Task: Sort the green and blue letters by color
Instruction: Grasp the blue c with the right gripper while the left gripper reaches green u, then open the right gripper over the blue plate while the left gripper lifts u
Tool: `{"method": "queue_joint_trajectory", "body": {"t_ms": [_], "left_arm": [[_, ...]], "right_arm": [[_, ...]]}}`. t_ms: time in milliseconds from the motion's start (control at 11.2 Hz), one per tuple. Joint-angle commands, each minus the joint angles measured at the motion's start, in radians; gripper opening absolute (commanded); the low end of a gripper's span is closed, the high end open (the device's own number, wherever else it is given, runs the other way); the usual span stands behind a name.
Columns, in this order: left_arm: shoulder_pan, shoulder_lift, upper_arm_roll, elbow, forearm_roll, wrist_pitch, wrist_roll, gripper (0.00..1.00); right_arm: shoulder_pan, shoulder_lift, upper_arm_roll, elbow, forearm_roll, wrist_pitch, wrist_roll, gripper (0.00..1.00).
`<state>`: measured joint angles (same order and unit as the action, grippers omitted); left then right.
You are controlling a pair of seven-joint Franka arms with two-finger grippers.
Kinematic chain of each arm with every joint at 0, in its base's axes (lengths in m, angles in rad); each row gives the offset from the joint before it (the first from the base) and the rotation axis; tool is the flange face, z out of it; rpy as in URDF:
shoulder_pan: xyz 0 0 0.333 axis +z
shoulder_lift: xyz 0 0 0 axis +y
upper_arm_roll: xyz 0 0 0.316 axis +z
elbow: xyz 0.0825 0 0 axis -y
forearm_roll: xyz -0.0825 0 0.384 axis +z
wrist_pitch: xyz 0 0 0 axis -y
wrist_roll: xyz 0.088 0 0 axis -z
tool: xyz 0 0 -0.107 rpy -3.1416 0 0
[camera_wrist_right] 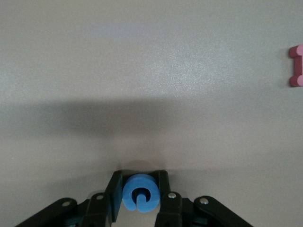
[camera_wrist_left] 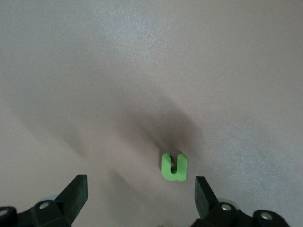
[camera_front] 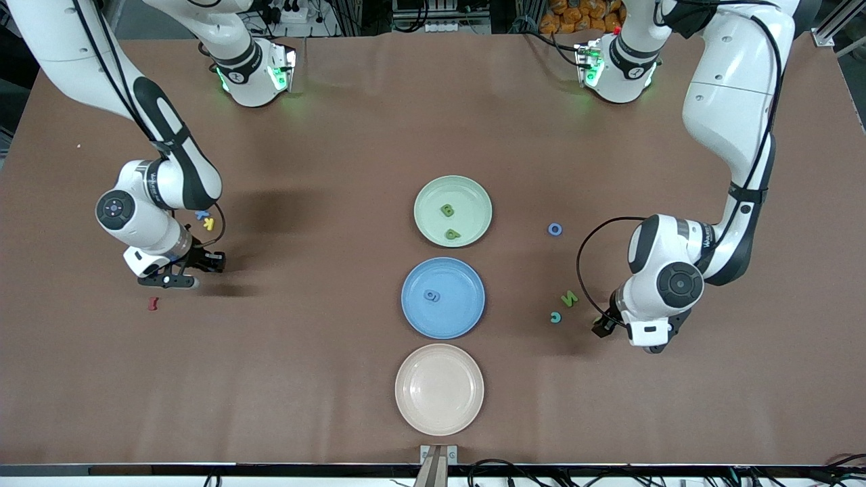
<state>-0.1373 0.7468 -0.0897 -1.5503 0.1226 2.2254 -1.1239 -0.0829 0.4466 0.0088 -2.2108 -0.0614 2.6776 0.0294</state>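
My right gripper (camera_front: 196, 269) is shut on a blue letter (camera_wrist_right: 138, 193), low over the table at the right arm's end. A blue x (camera_front: 201, 215) lies beside it. My left gripper (camera_front: 605, 325) is open, low over the table, with a green u (camera_wrist_left: 173, 167) lying just ahead of its fingertips (camera_wrist_left: 203, 189). A green N (camera_front: 570, 298), a blue-green c (camera_front: 555, 317) and a blue o (camera_front: 555, 229) lie near the left arm. The green plate (camera_front: 473, 196) holds a green B (camera_front: 446, 210) and b (camera_front: 452, 235). The blue plate (camera_front: 460, 314) holds one blue letter (camera_front: 431, 295).
An empty pink plate (camera_front: 439, 389) stands nearest the front camera, in line with the other two plates. A yellow K (camera_front: 209, 223) lies by the blue x. A dark red letter (camera_front: 153, 304) lies close to my right gripper and shows in the right wrist view (camera_wrist_right: 297, 66).
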Motion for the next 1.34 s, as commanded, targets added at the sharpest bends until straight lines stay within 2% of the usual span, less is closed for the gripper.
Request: {"method": "queue_joint_trajectory", "body": {"t_ms": [0, 358, 717, 806, 1165, 1254], "left_arm": [[0.002, 0.034, -0.001, 0.045, -0.031, -0.027, 0.036, 1.0], [0.004, 0.058, -0.001, 0.047, -0.078, -0.02, 0.049, 1.0], [-0.001, 0.086, 0.001, 0.067, -0.08, 0.042, 0.035, 1.0], [-0.002, 0.088, 0.001, 0.067, -0.078, 0.042, 0.035, 1.0], [-0.004, 0.089, 0.002, 0.067, -0.078, 0.051, 0.032, 0.99], [0.001, 0.088, 0.001, 0.067, -0.08, 0.051, 0.026, 0.22]], "right_arm": [[-0.029, 0.0, 0.014, -0.017, 0.011, 0.008, -0.019, 0.0], [-0.011, -0.051, 0.017, 0.023, 0.024, -0.097, -0.009, 0.0], [0.112, -0.051, 0.016, 0.092, 0.257, -0.142, 0.021, 0.0], [0.15, -0.048, 0.016, 0.111, 0.285, -0.142, 0.065, 0.0], [0.319, 0.007, 0.016, 0.239, 0.285, -0.142, 0.295, 0.0], [0.356, 0.032, 0.017, 0.284, 0.287, -0.142, 0.335, 0.0]]}}
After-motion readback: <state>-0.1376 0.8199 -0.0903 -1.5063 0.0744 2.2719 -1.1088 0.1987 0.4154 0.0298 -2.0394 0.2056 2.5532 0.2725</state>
